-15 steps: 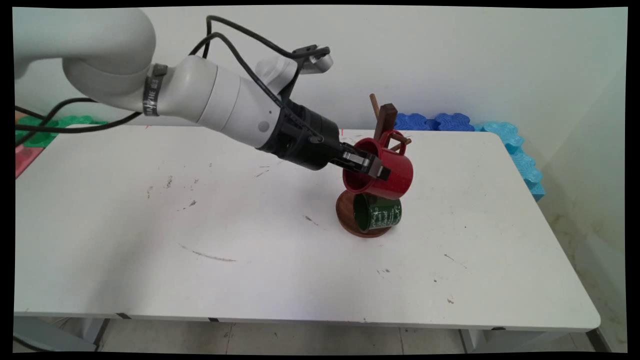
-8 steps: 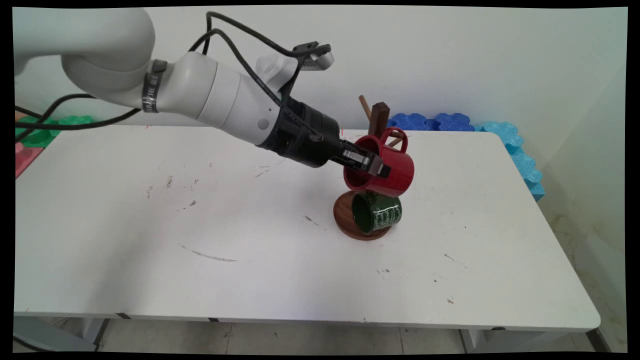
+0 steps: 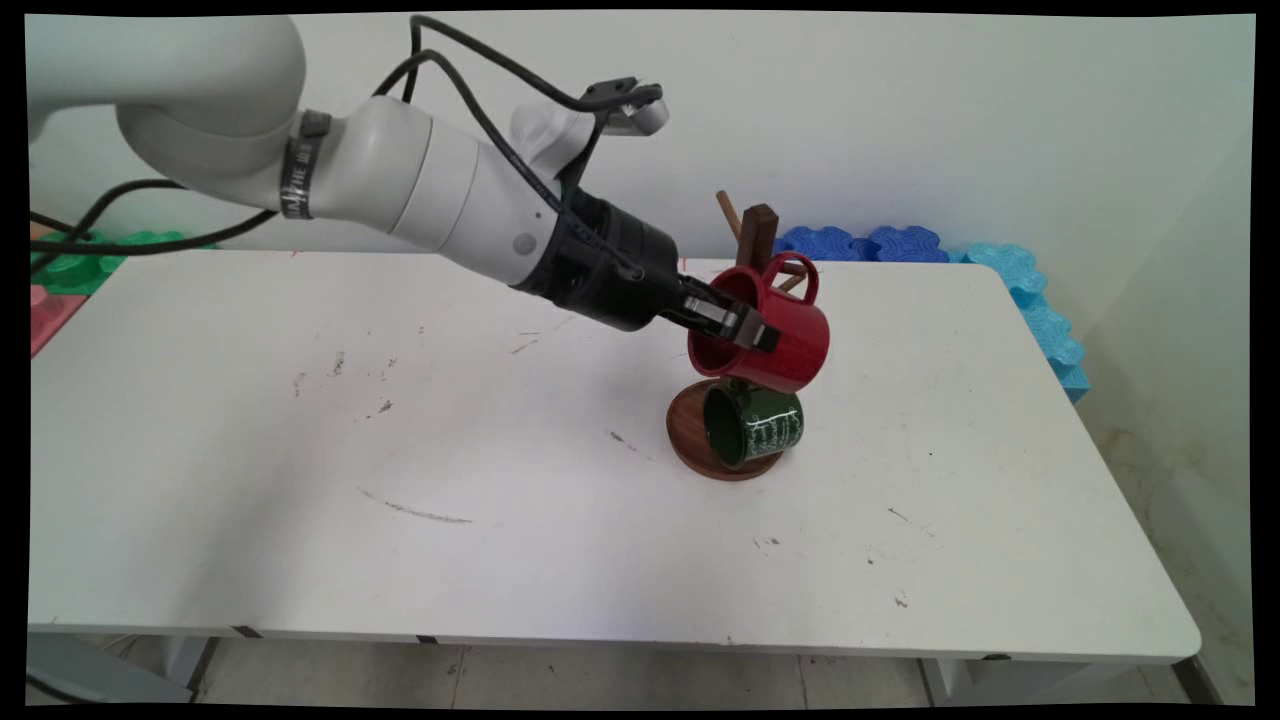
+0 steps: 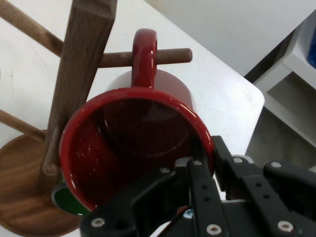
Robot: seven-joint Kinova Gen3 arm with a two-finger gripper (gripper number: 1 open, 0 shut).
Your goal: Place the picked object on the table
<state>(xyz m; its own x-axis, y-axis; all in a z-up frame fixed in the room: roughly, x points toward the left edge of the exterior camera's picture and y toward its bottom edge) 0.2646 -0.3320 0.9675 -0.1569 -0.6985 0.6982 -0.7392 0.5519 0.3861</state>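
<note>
My gripper [image 3: 745,330] is shut on the rim of a red mug [image 3: 775,335], one finger inside the mouth and one outside. The mug lies tilted on its side, mouth toward the arm. Its handle [image 4: 144,54] is threaded over a peg [image 4: 170,56] of the wooden mug tree [image 3: 757,236]. In the hand view the red mug [image 4: 133,148] fills the middle, with the tree's post [image 4: 81,64] at its left. A dark green mug [image 3: 755,427] hangs lower on the tree, just above the round wooden base [image 3: 690,440].
Blue foam pieces [image 3: 870,243] lie at the table's far right edge and down its right side. Green and red foam pieces [image 3: 70,265] sit at the far left. Black cables hang from the arm.
The red mug has moved slightly up and left with the gripper, and the mug tree with its green mug has shifted left a little and straightened.
</note>
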